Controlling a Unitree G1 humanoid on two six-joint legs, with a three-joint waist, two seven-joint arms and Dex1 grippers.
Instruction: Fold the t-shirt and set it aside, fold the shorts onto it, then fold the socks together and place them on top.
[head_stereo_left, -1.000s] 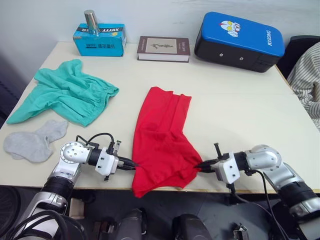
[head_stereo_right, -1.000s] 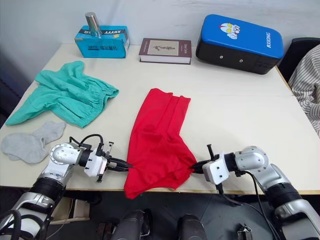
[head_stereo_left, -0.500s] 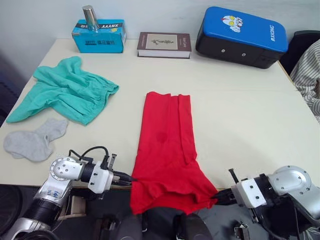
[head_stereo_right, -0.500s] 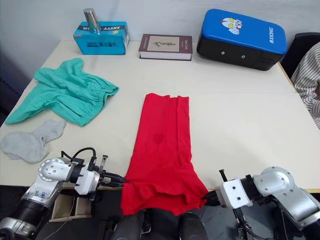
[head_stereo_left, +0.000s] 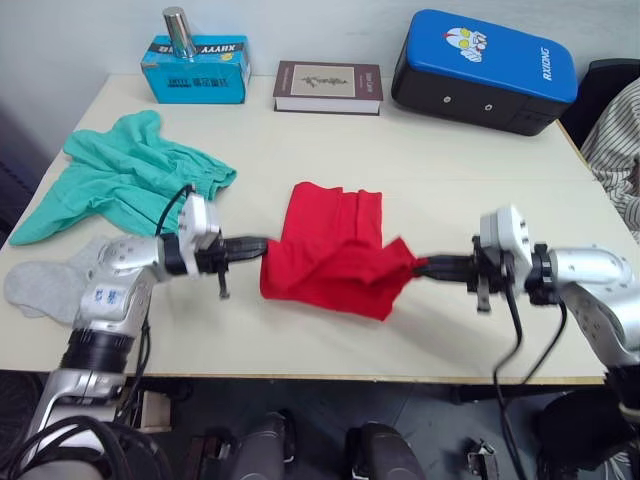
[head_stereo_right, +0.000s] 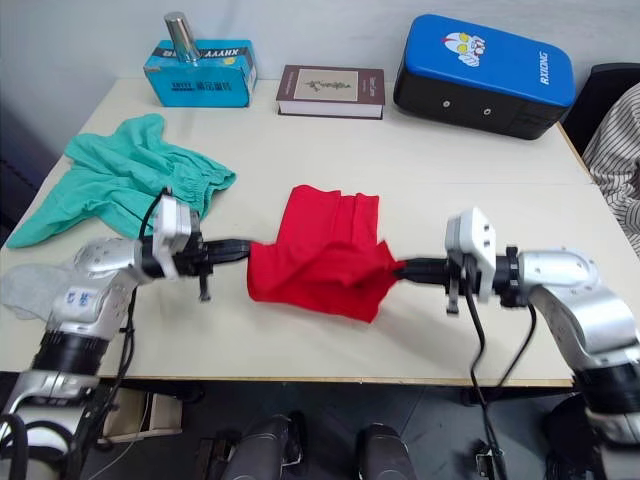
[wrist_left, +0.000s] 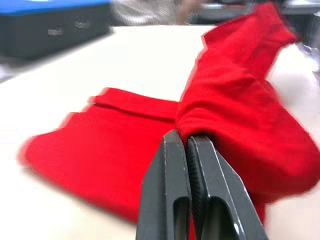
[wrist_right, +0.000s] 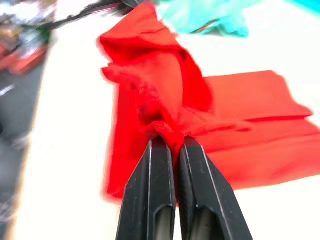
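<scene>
Two socks lie at the left edge of the tabletop (head_stereo_left: 480, 180), partly behind the left arm, with the shorts (head_stereo_left: 130, 185) spread just beyond them toward the far left corner. At the far edge stand a teal box (head_stereo_left: 197, 70) with a metal cylinder (head_stereo_left: 178, 32) on it, a book (head_stereo_left: 327, 87) and a blue-and-black case (head_stereo_left: 483, 72). The left pincer (head_stereo_left: 262, 247) is clamped on the left corner of the t-shirt (head_stereo_left: 335, 255), fingers (wrist_left: 187, 195) pressed together on the red cloth. The t-shirt sits in the middle of the tabletop, its near part raised and doubled over the part lying flat. The right pincer (head_stereo_left: 420, 264) is clamped on the t-shirt's right corner, its fingers (wrist_right: 172, 190) closed with cloth bunched between them. A person's striped sleeve (head_stereo_left: 615, 150) shows at the right edge.
</scene>
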